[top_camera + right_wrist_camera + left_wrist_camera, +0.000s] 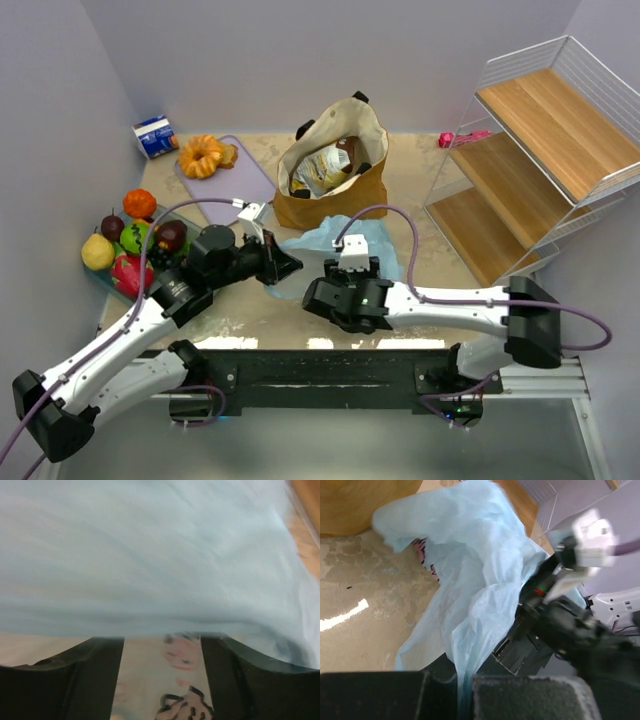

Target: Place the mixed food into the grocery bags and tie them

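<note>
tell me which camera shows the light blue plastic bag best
Left wrist: the light-blue bag spreads across the frame, folds and a printed patch visible, its end pinched in the left gripper. Top external shows only a small patch between the arms; right wrist, a blurred close-up.

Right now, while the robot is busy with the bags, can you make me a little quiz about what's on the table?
1. True or false: the tan bag already has snack packets inside.
2. Pick one: what is the left gripper pinching? A) the blue plastic bag B) the orange C) the doughnut
3. Fill the gap: the pile of fruit sits beside the ___ arm.

Key: 1 true. 2 A. 3 left.
</note>
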